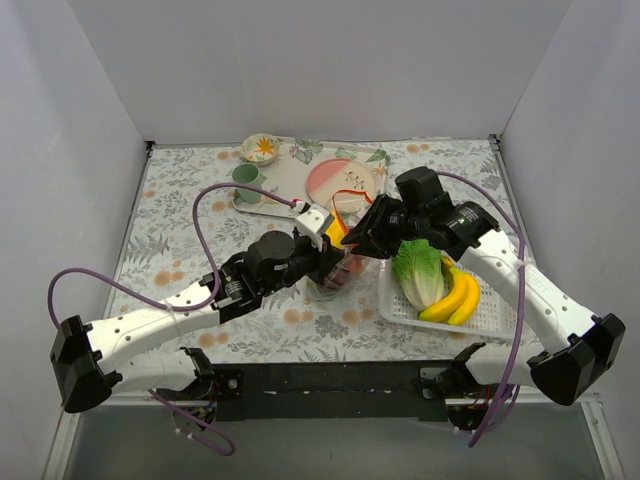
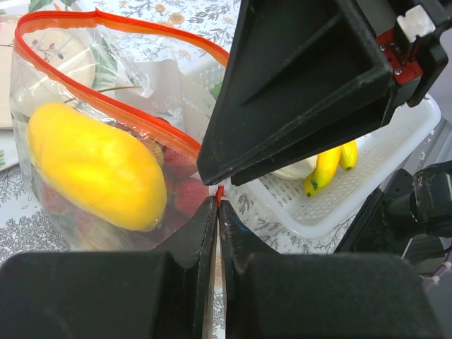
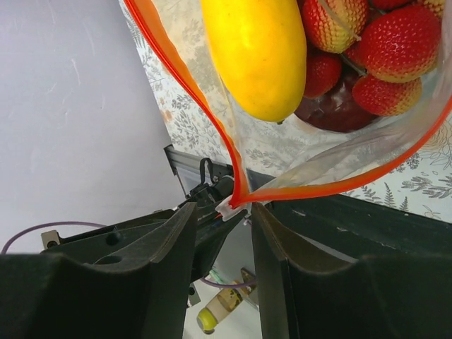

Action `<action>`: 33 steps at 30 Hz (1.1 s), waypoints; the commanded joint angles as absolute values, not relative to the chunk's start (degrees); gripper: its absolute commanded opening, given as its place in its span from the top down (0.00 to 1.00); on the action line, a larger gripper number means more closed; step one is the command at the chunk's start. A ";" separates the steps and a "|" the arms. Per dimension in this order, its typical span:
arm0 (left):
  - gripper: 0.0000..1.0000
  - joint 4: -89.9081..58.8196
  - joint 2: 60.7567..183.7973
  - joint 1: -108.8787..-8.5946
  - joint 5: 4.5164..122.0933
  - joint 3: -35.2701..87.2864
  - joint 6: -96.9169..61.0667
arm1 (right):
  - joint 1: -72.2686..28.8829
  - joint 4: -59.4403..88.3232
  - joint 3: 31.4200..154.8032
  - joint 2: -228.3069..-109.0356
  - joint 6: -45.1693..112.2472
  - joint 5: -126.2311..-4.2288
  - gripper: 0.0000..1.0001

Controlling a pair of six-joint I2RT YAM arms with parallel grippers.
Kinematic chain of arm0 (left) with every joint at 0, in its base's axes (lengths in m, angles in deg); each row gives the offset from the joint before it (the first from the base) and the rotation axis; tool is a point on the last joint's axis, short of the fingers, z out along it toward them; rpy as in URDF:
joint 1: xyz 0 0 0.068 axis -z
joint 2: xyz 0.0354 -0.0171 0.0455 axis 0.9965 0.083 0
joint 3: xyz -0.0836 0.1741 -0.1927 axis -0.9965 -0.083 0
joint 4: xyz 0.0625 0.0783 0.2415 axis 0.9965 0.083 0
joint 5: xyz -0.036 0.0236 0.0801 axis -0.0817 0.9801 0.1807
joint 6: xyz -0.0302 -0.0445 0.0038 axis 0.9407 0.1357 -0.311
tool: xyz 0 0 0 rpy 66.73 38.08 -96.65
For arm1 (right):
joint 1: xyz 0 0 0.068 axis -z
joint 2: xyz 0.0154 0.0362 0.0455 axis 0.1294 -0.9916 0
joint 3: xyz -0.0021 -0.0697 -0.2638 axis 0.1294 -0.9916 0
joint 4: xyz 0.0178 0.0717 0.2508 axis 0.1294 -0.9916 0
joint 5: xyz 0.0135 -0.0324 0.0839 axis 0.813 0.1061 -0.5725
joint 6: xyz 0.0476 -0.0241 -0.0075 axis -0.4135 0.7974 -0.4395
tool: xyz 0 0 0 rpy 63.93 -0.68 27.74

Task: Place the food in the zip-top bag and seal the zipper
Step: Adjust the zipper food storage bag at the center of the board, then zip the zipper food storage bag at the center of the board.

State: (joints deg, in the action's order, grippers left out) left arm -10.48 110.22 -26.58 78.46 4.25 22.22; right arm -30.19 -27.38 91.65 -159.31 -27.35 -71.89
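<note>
The left gripper (image 2: pixel 216 203) is pinched together on a corner of the bag (image 2: pixel 152 81), at the end of the zipper (image 2: pixel 120 22); the right gripper (image 3: pixel 224 212) straddles that corner, fingers apart; the yellow fruit (image 2: pixel 92 166) and red berries (image 3: pixel 395 42) lie inside the bag, which stands mid-table just beside the basket (image 2: pixel 367 176).

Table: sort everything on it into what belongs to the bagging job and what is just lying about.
For the job: bag, zipper, yellow fruit, red berries, left gripper shut on the bag's corner, right gripper open around that corner.

Lying about: basket, lettuce, bananas, pink plate, green cup, bowl.
</note>
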 commanded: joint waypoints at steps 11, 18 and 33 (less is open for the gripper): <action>1.00 -11.77 111.91 -23.36 83.43 6.84 17.78 | -28.16 -28.73 90.43 -160.28 -28.29 -76.92 0.56; 1.00 -12.82 112.09 -22.40 83.87 6.75 16.99 | -27.55 -29.17 90.07 -160.45 -27.85 -77.63 0.60; 1.00 -13.09 112.09 -20.90 85.36 6.57 15.93 | -25.44 -27.94 87.88 -160.63 -27.50 -79.82 0.92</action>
